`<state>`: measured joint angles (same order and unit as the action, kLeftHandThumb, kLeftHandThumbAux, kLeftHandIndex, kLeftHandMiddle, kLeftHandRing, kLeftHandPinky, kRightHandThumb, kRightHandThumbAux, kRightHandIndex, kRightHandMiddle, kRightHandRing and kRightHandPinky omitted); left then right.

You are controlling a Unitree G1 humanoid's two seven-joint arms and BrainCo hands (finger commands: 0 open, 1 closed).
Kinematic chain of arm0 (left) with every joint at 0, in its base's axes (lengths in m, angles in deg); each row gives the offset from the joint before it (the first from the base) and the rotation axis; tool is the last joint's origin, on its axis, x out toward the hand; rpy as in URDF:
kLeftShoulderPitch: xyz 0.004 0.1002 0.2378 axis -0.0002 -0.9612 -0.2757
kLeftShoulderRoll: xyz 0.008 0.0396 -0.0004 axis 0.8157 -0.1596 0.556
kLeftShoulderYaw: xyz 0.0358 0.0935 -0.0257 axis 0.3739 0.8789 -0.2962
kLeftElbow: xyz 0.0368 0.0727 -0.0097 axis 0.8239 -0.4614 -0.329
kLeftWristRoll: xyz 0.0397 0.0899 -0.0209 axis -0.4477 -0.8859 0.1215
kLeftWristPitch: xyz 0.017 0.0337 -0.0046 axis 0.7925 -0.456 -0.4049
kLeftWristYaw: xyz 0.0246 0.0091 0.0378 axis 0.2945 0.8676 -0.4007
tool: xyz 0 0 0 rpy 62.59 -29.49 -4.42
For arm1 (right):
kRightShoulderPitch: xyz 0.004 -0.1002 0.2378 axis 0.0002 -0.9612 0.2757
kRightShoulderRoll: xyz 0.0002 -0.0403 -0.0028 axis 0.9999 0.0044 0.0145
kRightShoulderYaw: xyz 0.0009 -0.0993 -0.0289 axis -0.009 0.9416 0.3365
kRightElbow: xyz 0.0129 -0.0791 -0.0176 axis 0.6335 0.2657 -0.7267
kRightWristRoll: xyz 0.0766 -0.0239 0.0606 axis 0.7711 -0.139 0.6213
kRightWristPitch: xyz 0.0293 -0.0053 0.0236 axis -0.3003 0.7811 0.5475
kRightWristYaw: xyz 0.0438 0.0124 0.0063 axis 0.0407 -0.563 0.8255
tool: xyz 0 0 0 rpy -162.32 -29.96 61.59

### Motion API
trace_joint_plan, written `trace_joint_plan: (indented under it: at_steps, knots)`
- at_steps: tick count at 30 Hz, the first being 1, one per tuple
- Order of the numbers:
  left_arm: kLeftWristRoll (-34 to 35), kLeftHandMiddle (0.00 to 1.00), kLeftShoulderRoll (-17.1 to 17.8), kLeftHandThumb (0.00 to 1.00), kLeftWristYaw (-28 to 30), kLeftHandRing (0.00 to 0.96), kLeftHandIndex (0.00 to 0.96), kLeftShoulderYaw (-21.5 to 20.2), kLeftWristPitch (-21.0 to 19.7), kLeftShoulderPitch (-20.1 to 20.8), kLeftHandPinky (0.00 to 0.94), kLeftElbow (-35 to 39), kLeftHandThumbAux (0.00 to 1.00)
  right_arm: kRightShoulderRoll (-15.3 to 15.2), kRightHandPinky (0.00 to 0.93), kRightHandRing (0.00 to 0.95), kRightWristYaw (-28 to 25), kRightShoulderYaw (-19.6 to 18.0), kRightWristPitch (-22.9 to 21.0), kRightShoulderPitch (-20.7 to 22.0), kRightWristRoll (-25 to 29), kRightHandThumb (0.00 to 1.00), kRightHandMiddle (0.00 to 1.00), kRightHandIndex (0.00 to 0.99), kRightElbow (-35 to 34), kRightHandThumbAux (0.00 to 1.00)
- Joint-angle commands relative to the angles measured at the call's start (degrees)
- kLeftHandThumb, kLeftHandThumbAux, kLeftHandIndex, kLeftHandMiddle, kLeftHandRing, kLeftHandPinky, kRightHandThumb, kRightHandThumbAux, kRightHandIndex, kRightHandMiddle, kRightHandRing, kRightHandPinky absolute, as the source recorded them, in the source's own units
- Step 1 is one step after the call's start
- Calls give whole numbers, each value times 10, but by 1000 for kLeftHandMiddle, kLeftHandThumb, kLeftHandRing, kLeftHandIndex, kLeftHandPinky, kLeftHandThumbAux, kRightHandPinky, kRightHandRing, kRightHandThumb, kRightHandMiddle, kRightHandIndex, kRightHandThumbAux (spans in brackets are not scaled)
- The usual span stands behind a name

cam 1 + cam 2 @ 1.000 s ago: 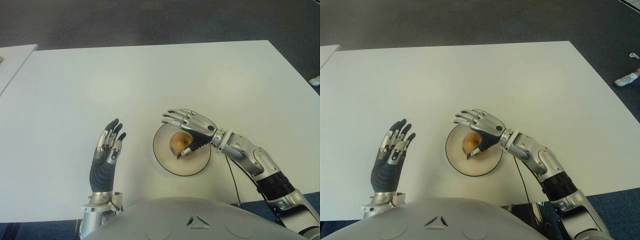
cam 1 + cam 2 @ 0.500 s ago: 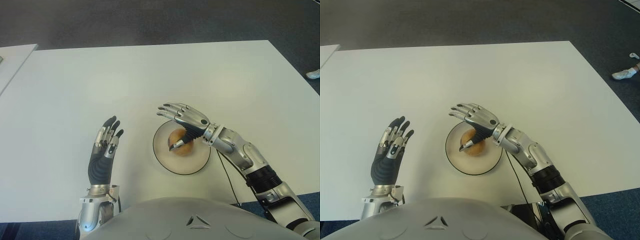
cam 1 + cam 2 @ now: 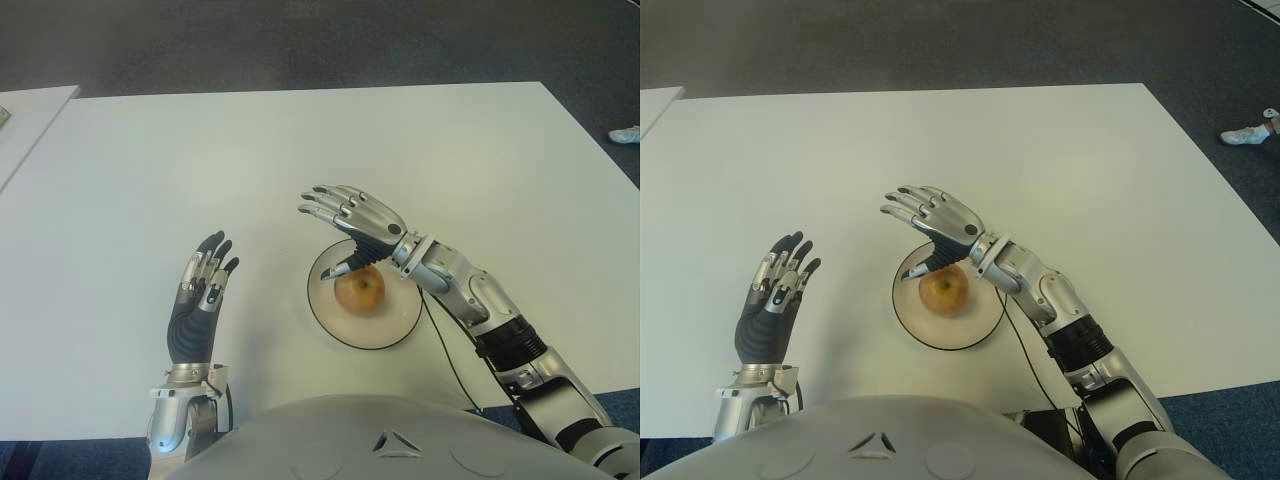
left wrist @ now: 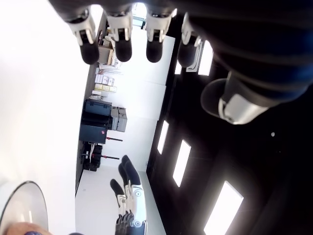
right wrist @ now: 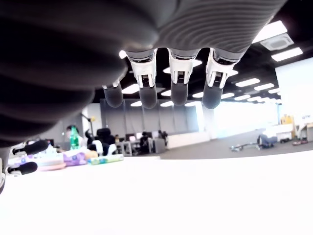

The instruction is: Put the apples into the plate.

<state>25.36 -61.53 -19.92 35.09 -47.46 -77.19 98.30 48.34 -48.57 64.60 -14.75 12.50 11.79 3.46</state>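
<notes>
A white table (image 3: pixel 420 150) fills most of both eye views, with dark carpet beyond its far edge and a second pale surface (image 3: pixel 25 115) showing at the robot's far left. Near the front edge, roughly in the middle, sits a shallow round plate (image 3: pixel 400 325) with a dark rim, and one apple (image 3: pixel 360 291), yellow with a reddish blush, lies inside it, stem end up.

The right hand (image 3: pixel 350 220) hangs over the far left part of the plate, palm down, its four fingers stretched out flat toward the robot's left and holding nothing. Its thumb (image 3: pixel 345 267) points left, past the apple's far side; whether the thumb touches the fruit cannot be told from the eye views. A thin dark cable (image 3: pixel 1025 350) runs under the right forearm across the table and off its front edge.

The left hand (image 3: pixel 197 305) shows to the left of the plate, well apart from it, fingers straight, pointing away from the robot, and empty.

The right wrist view shows what the eye views cannot: the right fingertips (image 5: pixel 178 90) spread apart against a lit room, with nothing between them. The left wrist view shows its own fingertips (image 4: pixel 120 44) likewise extended and free, and, farther off, the right hand and a slice of the plate's rim (image 4: pixel 36 193).

At the far right, on the carpet, a person's shoe (image 3: pixel 625 134) is just in sight.
</notes>
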Motion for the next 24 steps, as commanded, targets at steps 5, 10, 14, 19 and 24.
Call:
trace_joint_plan:
  at_steps: [5, 10, 14, 19, 24]
  knots:
    - [59, 17, 31, 364, 49, 19, 126, -61, -22, 31, 100, -43, 486, 45, 0, 0, -2, 19, -69, -15, -15, 0, 11, 10, -12, 446]
    - [93, 17, 50, 364, 77, 19, 126, -103, -40, 60, 100, -71, 486, 64, 0, 0, 14, 29, -97, -16, -23, 0, 6, 2, 2, 448]
    - [119, 17, 66, 364, 104, 19, 126, -135, -50, 82, 100, -102, 486, 76, 0, 0, 37, 37, -118, -18, -37, 0, 2, 0, 12, 446]
    - [144, 17, 83, 364, 138, 19, 126, -171, -61, 107, 100, -142, 486, 95, 0, 0, 53, 49, -151, -21, -54, 0, 0, 0, 15, 444]
    - [158, 17, 92, 364, 163, 19, 126, -199, -74, 123, 100, -161, 486, 110, 0, 0, 51, 54, -181, -24, -56, 0, 0, 0, 11, 444]
